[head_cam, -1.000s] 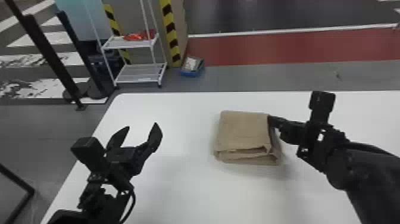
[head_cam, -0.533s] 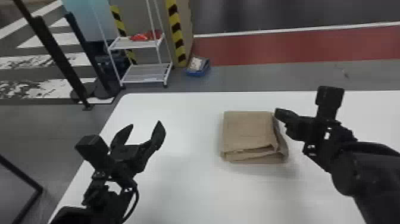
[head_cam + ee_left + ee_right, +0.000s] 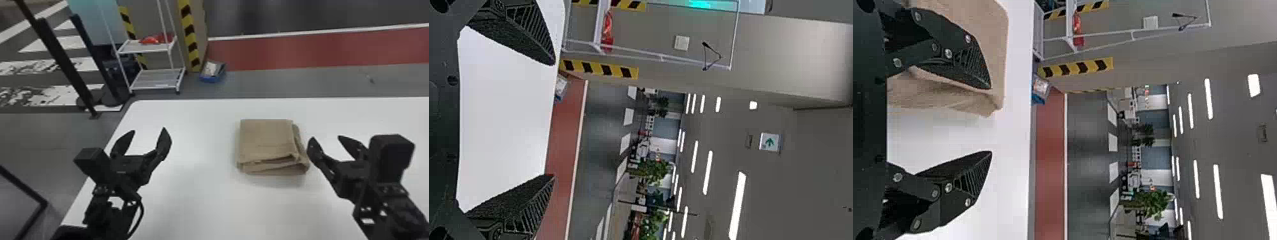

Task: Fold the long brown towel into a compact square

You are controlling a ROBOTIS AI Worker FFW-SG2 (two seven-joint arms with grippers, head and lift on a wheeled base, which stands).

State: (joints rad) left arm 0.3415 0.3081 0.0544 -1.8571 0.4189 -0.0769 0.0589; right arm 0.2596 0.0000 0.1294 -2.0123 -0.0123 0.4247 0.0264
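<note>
On a white table [image 3: 198, 207], the brown towel [image 3: 266, 138] lies folded squarish. Beside it, the right gripper [image 3: 326, 137] has fingers spread wide, probably to spare the folds; the left gripper [image 3: 148, 130], also wide, sits well apart.

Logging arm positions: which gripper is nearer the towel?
The right gripper, open just beside the brown towel; the left gripper is farther off, near the table's left edge.
</note>
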